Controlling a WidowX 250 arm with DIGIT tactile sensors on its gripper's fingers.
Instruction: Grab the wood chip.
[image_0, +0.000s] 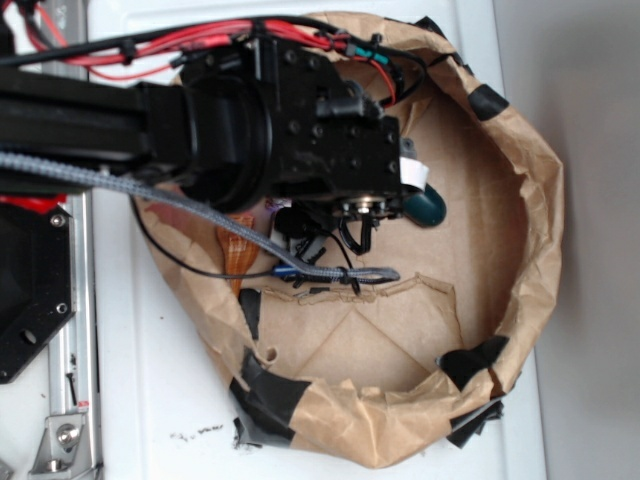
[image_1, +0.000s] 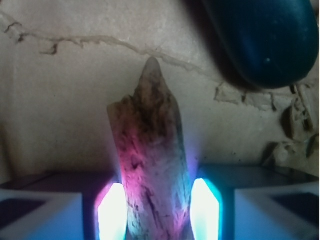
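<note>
In the wrist view the wood chip (image_1: 150, 150) is a rough brown sliver with a pointed far end. It stands lengthwise between my two glowing pads, the left one (image_1: 111, 212) pink and the right one (image_1: 204, 210) cyan. My gripper (image_1: 157, 212) is shut on its near end, with both pads pressed against its sides. In the exterior view the gripper (image_0: 358, 228) hangs under the black arm inside the brown paper nest, and the chip is hidden beneath it.
A dark teal oval (image_1: 265, 40) lies just beyond and right of the chip, and it also shows in the exterior view (image_0: 425, 207). An orange striped shell (image_0: 235, 250) lies left of the gripper. The crumpled paper wall (image_0: 530, 250) rings the area. Cables (image_0: 300, 270) cross below the arm.
</note>
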